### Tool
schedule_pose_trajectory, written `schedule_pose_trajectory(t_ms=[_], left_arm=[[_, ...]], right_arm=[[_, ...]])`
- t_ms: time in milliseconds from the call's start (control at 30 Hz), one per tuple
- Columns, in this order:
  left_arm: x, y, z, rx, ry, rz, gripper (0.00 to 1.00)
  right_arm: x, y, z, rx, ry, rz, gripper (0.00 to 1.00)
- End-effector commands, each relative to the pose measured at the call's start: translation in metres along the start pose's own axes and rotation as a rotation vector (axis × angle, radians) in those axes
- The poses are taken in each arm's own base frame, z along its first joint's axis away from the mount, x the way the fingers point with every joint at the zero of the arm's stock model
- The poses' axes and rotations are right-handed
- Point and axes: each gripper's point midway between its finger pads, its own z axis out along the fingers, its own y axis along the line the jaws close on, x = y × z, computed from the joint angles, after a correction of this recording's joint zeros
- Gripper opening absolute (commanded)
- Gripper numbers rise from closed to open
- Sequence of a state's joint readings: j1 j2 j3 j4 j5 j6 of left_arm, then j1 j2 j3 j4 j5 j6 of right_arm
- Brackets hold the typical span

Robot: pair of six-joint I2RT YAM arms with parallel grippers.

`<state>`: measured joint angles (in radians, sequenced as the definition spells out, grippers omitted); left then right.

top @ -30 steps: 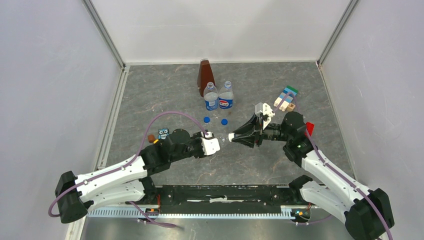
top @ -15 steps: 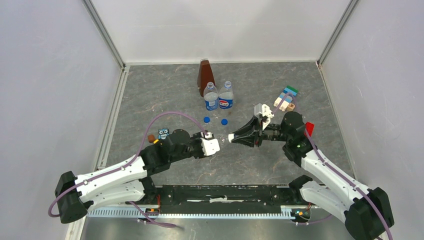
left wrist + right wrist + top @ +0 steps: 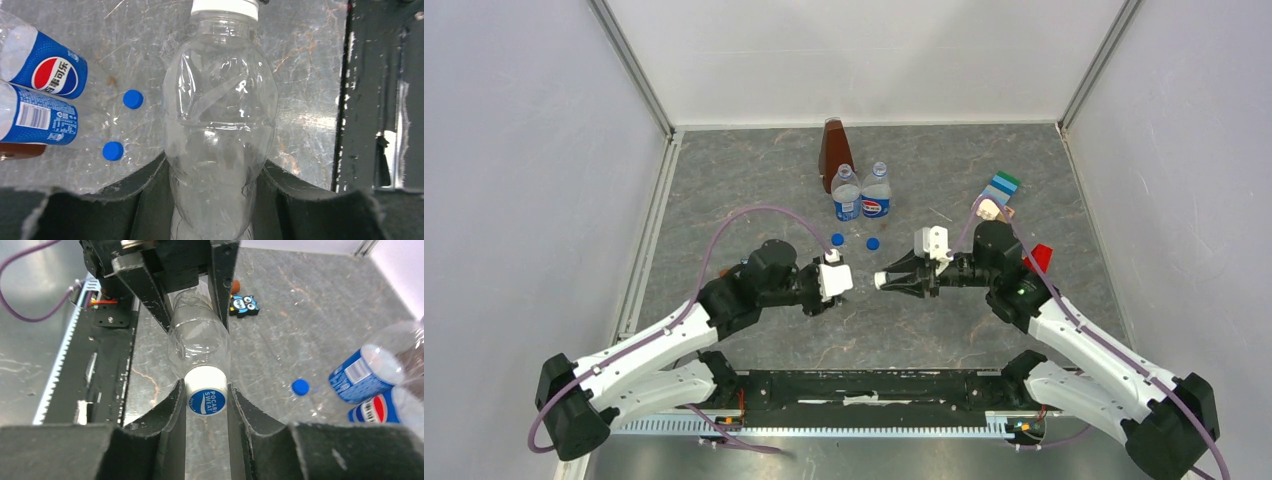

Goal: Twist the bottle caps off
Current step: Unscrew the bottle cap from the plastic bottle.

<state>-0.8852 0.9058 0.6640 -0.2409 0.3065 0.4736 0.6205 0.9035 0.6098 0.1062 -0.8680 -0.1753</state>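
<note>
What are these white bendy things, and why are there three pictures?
They are two robot arms with pincers called grippers. One picture looks down from above; the other two come from little cameras on each wrist. The left gripper squeezes a clear bottle held sideways, and the right gripper pinches its white cap. On the grey table stand two labelled bottles, with two blue caps lying loose in front of them, plus a brown pyramid and an owl toy.
</note>
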Motion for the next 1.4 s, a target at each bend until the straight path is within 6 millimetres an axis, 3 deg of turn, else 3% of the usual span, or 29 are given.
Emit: schedule_pose_trajectory(t_ms=[0,100,233,400,467,500,600,667,833,1067,1367], left_arm=[[-0.067,-0.004,-0.013,0.122,-0.227,-0.08,0.02],[-0.07,-0.006,-0.019,0.159,-0.263,-0.103,0.02],[-0.074,-0.008,-0.025,0.201,-0.279,-0.121,0.02],[-0.07,0.008,-0.028,0.089,-0.29,-0.079,0.02],[-0.06,0.011,-0.028,0.049,-0.277,-0.04,0.02],[-0.057,0.013,-0.028,0.032,-0.27,-0.028,0.02],[-0.048,0.018,-0.032,-0.038,-0.263,0.006,0.02],[-0.05,0.019,-0.036,-0.064,-0.283,0.035,0.02],[-0.054,0.018,-0.037,-0.072,-0.294,0.066,0.02],[-0.045,0.026,-0.034,-0.121,-0.246,0.061,0.02],[-0.045,0.027,-0.033,-0.13,-0.238,0.062,0.02]], right_arm=[[0.006,0.007,0.004,-0.062,0.071,-0.235,0.0],[0.006,0.016,0.005,-0.099,0.055,-0.312,0.0],[0.011,0.013,0.005,-0.057,0.087,-0.369,0.0],[0.004,0.008,0.01,-0.037,0.098,-0.316,0.02],[-0.006,-0.001,0.012,0.027,0.072,-0.246,0.12],[-0.011,-0.003,0.013,0.043,0.049,-0.219,0.26],[-0.02,-0.002,0.015,0.058,0.001,-0.149,0.45],[-0.022,0.0,0.015,0.056,-0.012,-0.118,0.5],[-0.03,0.002,0.015,0.056,-0.044,-0.084,0.54],[-0.069,0.004,0.011,0.086,-0.232,-0.004,0.62],[-0.082,0.007,0.008,0.086,-0.291,0.037,0.58]])
